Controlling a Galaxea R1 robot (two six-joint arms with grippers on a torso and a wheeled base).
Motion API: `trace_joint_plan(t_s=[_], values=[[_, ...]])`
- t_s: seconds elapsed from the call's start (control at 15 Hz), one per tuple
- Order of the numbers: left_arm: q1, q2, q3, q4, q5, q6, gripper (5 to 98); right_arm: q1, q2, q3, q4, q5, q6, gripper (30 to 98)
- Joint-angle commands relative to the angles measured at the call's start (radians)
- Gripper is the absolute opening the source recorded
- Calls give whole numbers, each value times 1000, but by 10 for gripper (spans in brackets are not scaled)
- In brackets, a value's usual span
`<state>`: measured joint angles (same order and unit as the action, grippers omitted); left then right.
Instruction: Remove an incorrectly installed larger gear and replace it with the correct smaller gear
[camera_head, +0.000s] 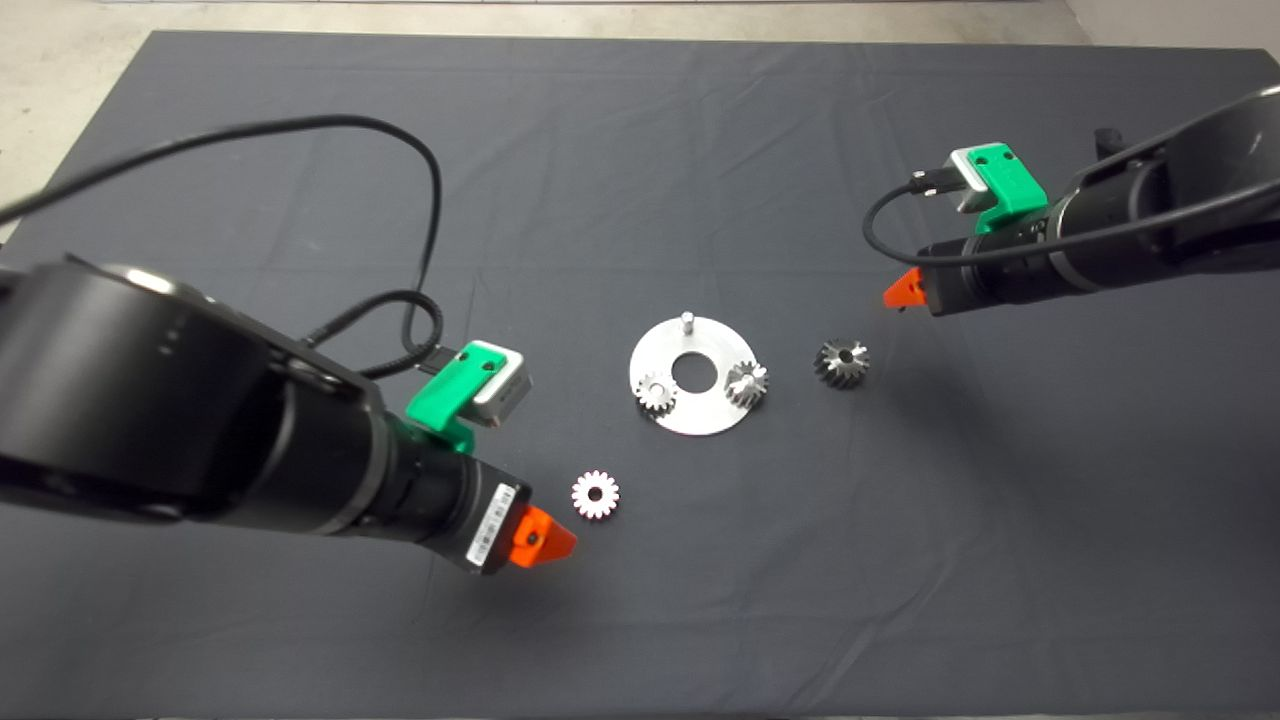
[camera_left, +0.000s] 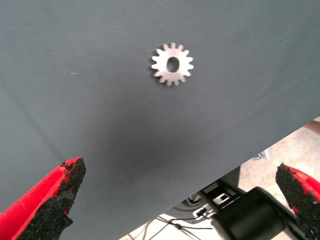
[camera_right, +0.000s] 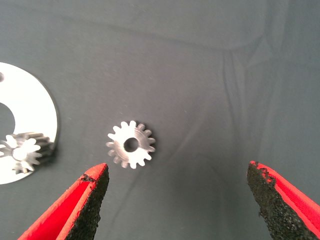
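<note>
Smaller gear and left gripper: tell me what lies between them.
Only bare mat. In the left wrist view, the smaller gear lies beyond the open left gripper.

Dark mat (camera_head: 640, 150) covered the table, cloth slightly creased. Three items lay directly on it: a flat steel disc (camera_head: 700, 410) near the middle, the larger gear (camera_head: 841, 362) just beside the disc toward the right arm's side, apart from it, and the smaller gear (camera_head: 595, 494) flat on the mat nearer the left arm, well clear of the disc.
</note>
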<state>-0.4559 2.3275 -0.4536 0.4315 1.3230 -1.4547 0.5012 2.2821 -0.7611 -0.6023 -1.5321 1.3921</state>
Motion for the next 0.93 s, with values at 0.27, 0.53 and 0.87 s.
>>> trace_joint_plan(t_s=[0.27, 0.53, 0.87], values=[[157, 108, -9, 225, 123, -135, 977, 22, -2, 0, 19, 0, -1, 735], [179, 129, -66, 231, 125, -135, 947, 22, -3, 4, 22, -2, -1, 735], [227, 178, -114, 277, 180, -133, 946, 22, -3, 5, 22, -2, -1, 735]])
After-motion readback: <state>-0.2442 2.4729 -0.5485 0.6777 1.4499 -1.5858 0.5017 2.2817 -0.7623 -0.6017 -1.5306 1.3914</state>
